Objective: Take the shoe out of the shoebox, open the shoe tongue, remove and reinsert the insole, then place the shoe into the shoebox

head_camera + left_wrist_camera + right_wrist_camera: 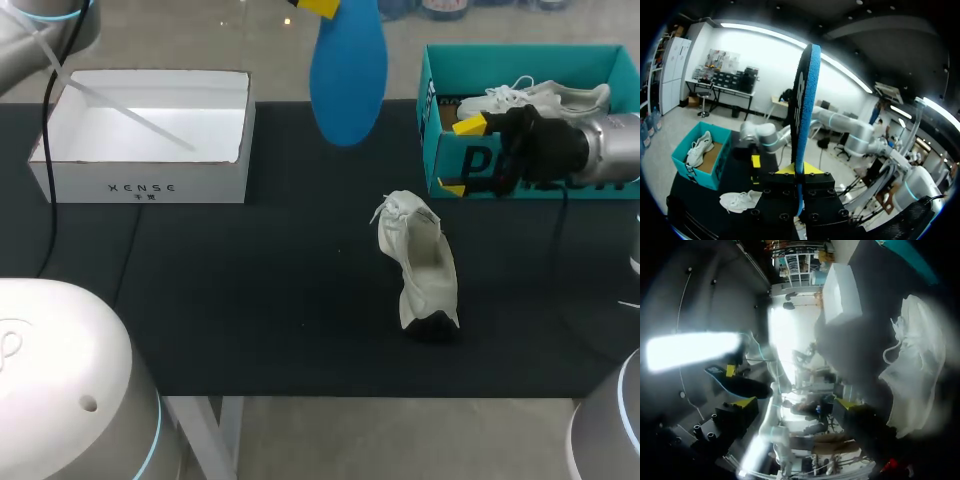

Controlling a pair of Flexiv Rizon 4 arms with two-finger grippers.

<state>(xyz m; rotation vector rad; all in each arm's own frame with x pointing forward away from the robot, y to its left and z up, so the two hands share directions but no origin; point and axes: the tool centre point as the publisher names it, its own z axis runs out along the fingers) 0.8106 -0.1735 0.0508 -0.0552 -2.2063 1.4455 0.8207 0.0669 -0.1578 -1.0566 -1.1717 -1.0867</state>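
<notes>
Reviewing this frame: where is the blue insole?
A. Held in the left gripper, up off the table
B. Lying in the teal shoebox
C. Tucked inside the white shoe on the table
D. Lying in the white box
A. The blue insole stands upright, clamped between the fingers of the left gripper, while the white shoe lies apart from it on the table.
</notes>
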